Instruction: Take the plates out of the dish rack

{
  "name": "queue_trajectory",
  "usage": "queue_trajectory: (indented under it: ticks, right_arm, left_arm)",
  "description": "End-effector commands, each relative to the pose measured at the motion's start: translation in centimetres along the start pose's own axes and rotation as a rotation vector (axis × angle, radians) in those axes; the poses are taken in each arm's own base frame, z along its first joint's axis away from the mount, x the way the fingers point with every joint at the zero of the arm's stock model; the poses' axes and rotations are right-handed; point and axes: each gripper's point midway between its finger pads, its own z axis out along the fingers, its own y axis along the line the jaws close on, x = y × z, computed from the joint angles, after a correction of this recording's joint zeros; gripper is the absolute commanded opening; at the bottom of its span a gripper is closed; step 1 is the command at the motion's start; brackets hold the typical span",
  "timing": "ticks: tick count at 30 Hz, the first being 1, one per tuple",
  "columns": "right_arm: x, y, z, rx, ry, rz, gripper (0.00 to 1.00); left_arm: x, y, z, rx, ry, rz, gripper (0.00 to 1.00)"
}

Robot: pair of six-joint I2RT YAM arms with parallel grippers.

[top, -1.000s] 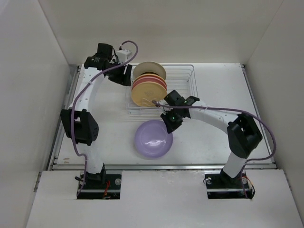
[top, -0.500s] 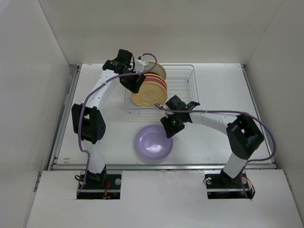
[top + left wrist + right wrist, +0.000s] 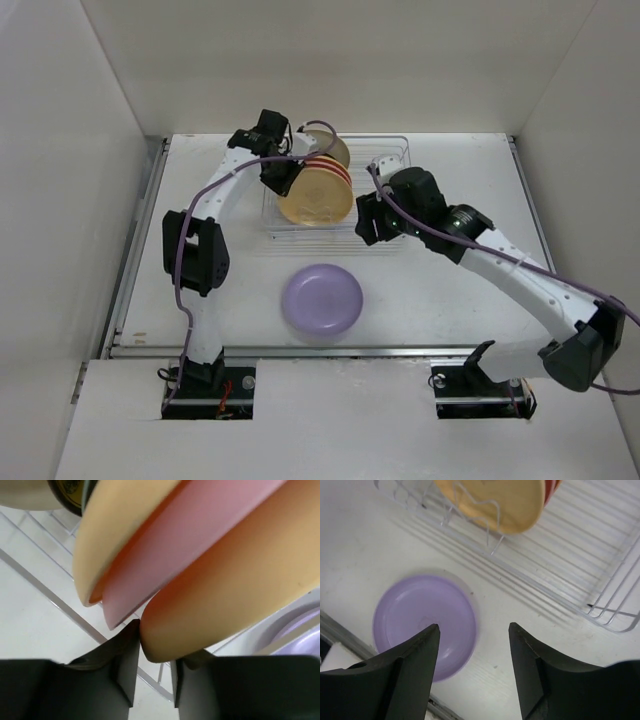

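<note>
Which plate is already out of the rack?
The lavender plate: it alone lies flat on the table, while the other plates stand on edge in the dish rack.

Cream plate (image 3: pixel 336 148) mostly behind orange-yellow plate (image 3: pixel 315 198)

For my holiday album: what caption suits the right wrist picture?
Open right gripper facing a lavender plate lying beside the dish rack.

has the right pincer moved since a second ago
Yes. The right pincer has left the lavender plate's far rim and pulled back toward the dish rack, now over its near edge.
</note>
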Motion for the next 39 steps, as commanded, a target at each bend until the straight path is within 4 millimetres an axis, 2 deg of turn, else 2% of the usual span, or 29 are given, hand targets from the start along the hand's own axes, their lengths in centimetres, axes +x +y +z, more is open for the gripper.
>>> queue_trajectory:
  ticks: [1, 2, 3, 6, 9, 10, 12, 13, 20, 22, 25, 28, 29, 30, 32, 34, 36, 37, 38, 39]
  right_arm:
    - [-4.4, -1.1, -2.0, 0.083, -0.171, 0.052, 0.64]
    - [-4.4, -1.3, -2.0, 0.093, -0.174, 0.053, 0.64]
    - [-4.5, -2.0, -2.0, 0.12, -0.179, 0.059, 0.64]
    - [-4.3, -2.0, -2.0, 0.121, -0.17, 0.067, 0.64]
    - [-3.8, -2.1, -1.5, 0.124, -0.153, 0.075, 0.64]
    - [-3.6, -2.1, -1.2, 0.127, -0.143, 0.074, 0.64]
    - [-3.4, -2.1, -0.8, 0.129, -0.134, 0.073, 0.64]
    - [-3.7, -2.1, -1.0, 0.127, -0.143, 0.074, 0.64]
    - [-3.4, -2.3, -0.4, 0.14, -0.127, 0.073, 0.64]
    - [-3.4, -2.5, -0.4, 0.15, -0.129, 0.073, 0.64]
    - [-3.4, -2.5, -0.4, 0.15, -0.129, 0.073, 0.64]
    - [-3.4, -2.5, -0.4, 0.15, -0.129, 0.073, 0.64]
    - [-3.5, -2.6, -0.4, 0.159, -0.131, 0.074, 0.64]
    - [-3.5, -2.6, -0.4, 0.159, -0.131, 0.074, 0.64]
    - [-3.5, -2.8, -0.5, 0.168, -0.133, 0.074, 0.64]
    - [-3.8, -3.2, -0.9, 0.192, -0.15, 0.087, 0.62]
    - [-4.4, -3.7, -1.8, 0.225, -0.186, 0.131, 0.62]
    - [-4.7, -4.1, -2.3, 0.25, -0.204, 0.148, 0.62]
    - [-5.3, -5.3, -3.4, 0.307, -0.246, 0.176, 0.62]
    - [-5.7, -5.7, -4.1, 0.334, -0.274, 0.215, 0.62]
  left_arm:
    - [-1.7, -0.1, -1.2, -0.01, -0.049, -0.02, 0.16]
    - [-1.7, 0.1, -1.2, -0.021, -0.045, -0.02, 0.03]
    - [-1.9, 0.2, -1.1, -0.022, -0.048, -0.029, 0.0]
    - [-2.3, 0.3, -2.3, -0.036, -0.06, -0.035, 0.0]
    - [-3.9, -0.6, -4.4, 0.003, -0.127, -0.024, 0.0]
    - [-4.7, -0.9, -6.1, 0.002, -0.171, -0.025, 0.0]
    - [-5.6, -1.1, -7.5, -0.003, -0.224, -0.022, 0.0]
    - [-6.3, -1.2, -9.2, -0.017, -0.27, -0.026, 0.0]
    - [-7.0, -1.9, -12.8, -0.029, -0.354, -0.039, 0.0]
    - [-7.1, -2.1, -13.2, -0.024, -0.365, -0.036, 0.0]
    - [-6.8, -1.9, -12.9, -0.036, -0.353, -0.022, 0.0]
    - [-5.5, -0.9, -10.6, -0.074, -0.284, -0.042, 0.0]
    - [-5.2, -0.3, -10.7, -0.091, -0.279, -0.051, 0.0]
    - [-4.9, -0.3, -9.9, -0.085, -0.259, -0.055, 0.0]
    - [-4.7, -0.3, -9.9, -0.064, -0.258, -0.071, 0.0]
    - [-5.0, -1.4, -10.6, -0.014, -0.278, -0.076, 0.0]
    - [-4.8, -1.6, -12.7, 0.031, -0.29, -0.108, 0.0]
    - [-5.0, -3.0, -13.7, 0.119, -0.308, -0.095, 0.0]
    - [-5.5, -3.8, -14.7, 0.164, -0.319, -0.055, 0.0]
    - [-2.9, -5.4, -15.0, 0.241, -0.216, -0.046, 0.0]
